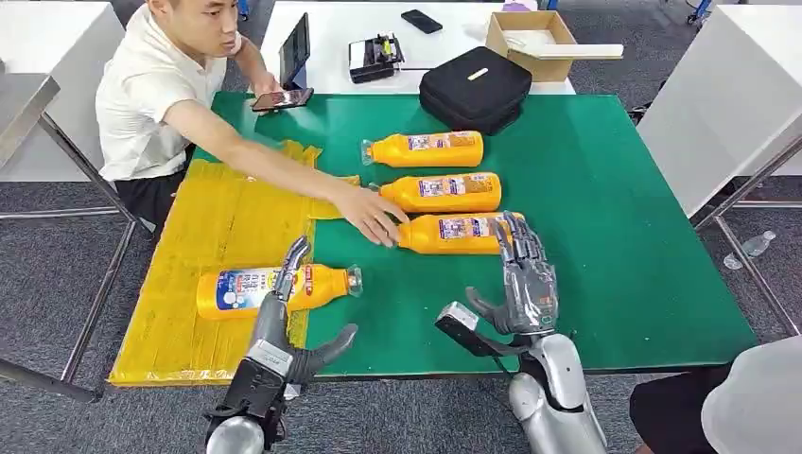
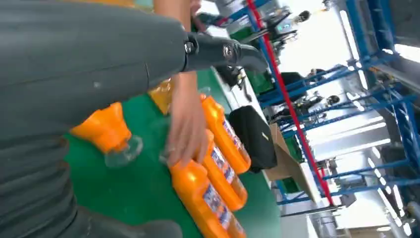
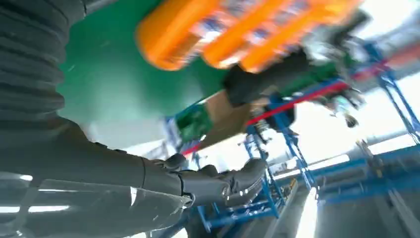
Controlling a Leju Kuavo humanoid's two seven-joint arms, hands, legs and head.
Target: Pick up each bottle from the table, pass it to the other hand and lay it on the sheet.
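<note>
Left hand [image 1: 284, 317]: yours sits at the near edge of the green surface [image 1: 615, 236], fingers spread and extended, holding nothing; the fingertips overlap the bottle on the sheet [image 1: 274, 288] in the head view, contact can't be confirmed. Right hand [image 1: 525, 279]: raised, fingers apart and pointing away from you, empty, its fingertips over the base end of the nearest row bottle [image 1: 454, 233].

Bottle on the sheet lies on its side across the right edge of the yellow sheet [image 1: 208, 236], clear cap end out over the green. Three more orange bottles lie in a row mid-surface, caps toward the sheet: far bottle [image 1: 426, 149], middle bottle [image 1: 444, 192], then the nearest row bottle.

A person's hand [image 1: 371, 216] reaches across from the far left and rests at the cap end of the nearest row bottle; the left wrist view shows that hand over the bottle necks. Right wrist view is blurred, bottles show as orange smears.

Black case [image 1: 475, 88] and cardboard box [image 1: 530, 43] sit behind the green surface.
</note>
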